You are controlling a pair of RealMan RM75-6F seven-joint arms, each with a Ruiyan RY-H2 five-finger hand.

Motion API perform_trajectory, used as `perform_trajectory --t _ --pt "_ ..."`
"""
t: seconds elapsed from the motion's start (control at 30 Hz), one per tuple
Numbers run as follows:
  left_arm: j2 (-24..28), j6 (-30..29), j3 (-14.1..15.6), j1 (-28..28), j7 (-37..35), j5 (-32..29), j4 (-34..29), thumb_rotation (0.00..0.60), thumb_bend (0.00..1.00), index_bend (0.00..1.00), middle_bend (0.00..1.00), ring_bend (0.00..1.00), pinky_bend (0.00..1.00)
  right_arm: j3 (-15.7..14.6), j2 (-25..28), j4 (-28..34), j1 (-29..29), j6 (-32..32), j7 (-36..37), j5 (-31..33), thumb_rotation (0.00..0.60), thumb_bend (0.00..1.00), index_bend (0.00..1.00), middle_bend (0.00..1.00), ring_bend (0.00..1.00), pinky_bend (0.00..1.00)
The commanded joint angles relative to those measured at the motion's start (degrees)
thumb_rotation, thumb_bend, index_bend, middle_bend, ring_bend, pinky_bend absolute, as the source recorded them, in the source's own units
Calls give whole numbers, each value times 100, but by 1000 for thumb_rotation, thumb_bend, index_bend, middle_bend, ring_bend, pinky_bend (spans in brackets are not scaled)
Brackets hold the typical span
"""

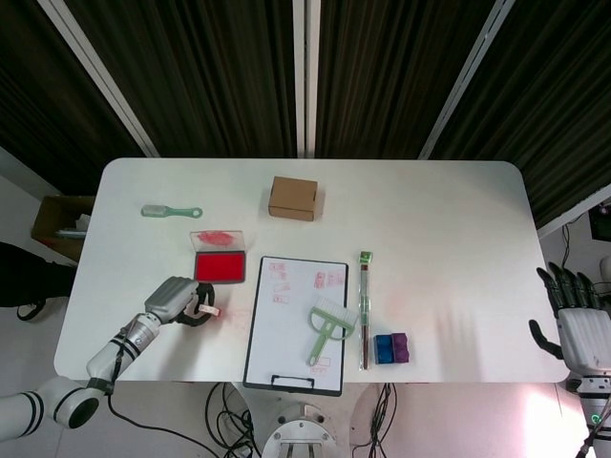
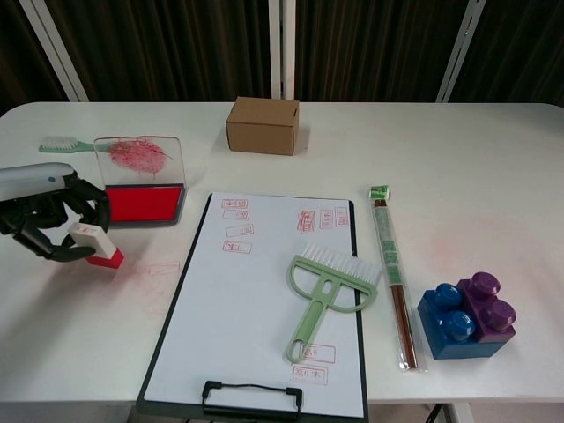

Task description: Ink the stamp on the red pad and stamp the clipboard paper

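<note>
Left hand [image 2: 46,227] with fingers [image 2: 62,254] curled around the stamp [image 2: 97,246], just beside the red pad [image 2: 137,204]; right hand [image 1: 576,320] empty, fingers spread, off the tabletop [image 2: 493,167].

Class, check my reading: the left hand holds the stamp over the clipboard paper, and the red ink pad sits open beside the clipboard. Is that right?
One detail is wrong. The left hand does hold the stamp, but over the bare table to the left of the clipboard, not over the paper. The chest view shows this. The red ink pad does sit open beside the clipboard.
</note>
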State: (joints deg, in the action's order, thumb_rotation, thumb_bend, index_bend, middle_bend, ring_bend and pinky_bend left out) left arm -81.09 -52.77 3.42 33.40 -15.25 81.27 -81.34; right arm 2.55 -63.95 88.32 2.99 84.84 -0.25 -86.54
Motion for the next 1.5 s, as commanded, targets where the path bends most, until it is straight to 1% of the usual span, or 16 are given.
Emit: perform_trajectory --t 0.03,0.23,0.43,0.63,0.83,1.0,1.5 --pt "-155 -74 49 -93 -122 109 217 600 457 680 687 1000 1000 5 14 12 -13 12 -2 19 600 287 0 0 0 0" --pt "-301 -75 77 -162 -303 193 507 600 456 674 681 1000 1000 9 22 31 -22 26 -9 23 600 287 0 0 0 0" --pt "-331 -98 55 -188 -405 261 644 600 450 660 671 1000 1000 13 15 49 -13 7 -38 33 600 287 0 0 0 0" --pt "-337 -115 55 -200 -417 336 701 600 443 644 654 1000 1000 14 5 55 3 -21 -66 35 600 287 0 0 0 0" --pt "-354 -87 69 -207 -393 378 761 600 437 604 594 1000 1000 20 28 80 4 -12 -94 34 600 286 0 0 0 0" --pt "-343 -101 53 -204 -383 411 765 600 432 595 559 1000 1000 22 45 117 3 -2 -122 28 600 287 0 0 0 0" --pt "-311 -124 64 -228 -489 498 809 600 411 548 524 1000 1000 14 35 158 20 -27 -205 19 600 298 0 0 0 0"
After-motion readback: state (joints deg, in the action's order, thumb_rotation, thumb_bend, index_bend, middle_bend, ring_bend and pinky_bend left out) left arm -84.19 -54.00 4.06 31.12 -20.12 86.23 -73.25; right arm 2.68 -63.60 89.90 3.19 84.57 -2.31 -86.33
